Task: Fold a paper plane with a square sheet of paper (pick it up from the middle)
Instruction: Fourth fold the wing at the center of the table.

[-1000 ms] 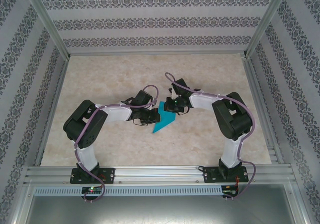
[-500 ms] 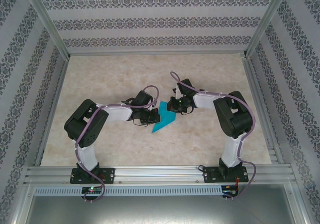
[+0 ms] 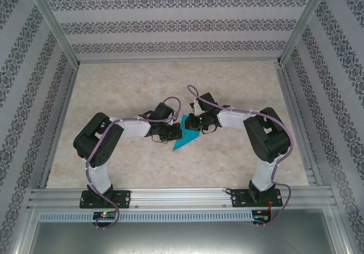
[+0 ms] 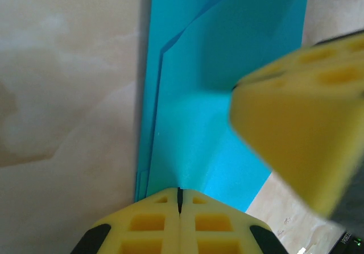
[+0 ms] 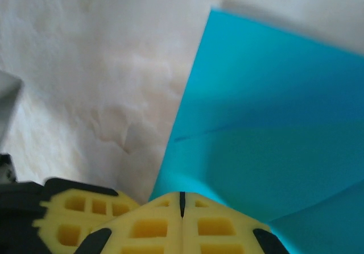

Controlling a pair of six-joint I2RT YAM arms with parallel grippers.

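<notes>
The teal-blue sheet of paper (image 3: 185, 136) lies mid-table, folded into a narrow layered shape with a pointed lower end. My left gripper (image 3: 176, 130) is shut on its left edge. In the left wrist view the paper (image 4: 216, 95) runs up from the closed yellow pads (image 4: 165, 220), with folded layers and a crease showing. My right gripper (image 3: 191, 124) is shut and empty over the paper's upper right part. In the right wrist view the paper (image 5: 273, 123) lies beyond the closed pads (image 5: 210, 225). The two grippers stand close together, almost touching.
The marble-patterned tabletop (image 3: 125, 89) is bounded by aluminium rails and patterned walls (image 3: 182, 24). The right gripper's yellow finger (image 4: 301, 134) looms large in the left wrist view. The left gripper's finger (image 5: 74, 220) sits at the lower left of the right wrist view.
The right gripper has shifted left toward the left gripper and closed a little further. The left arm and the paper have hardly moved.
</notes>
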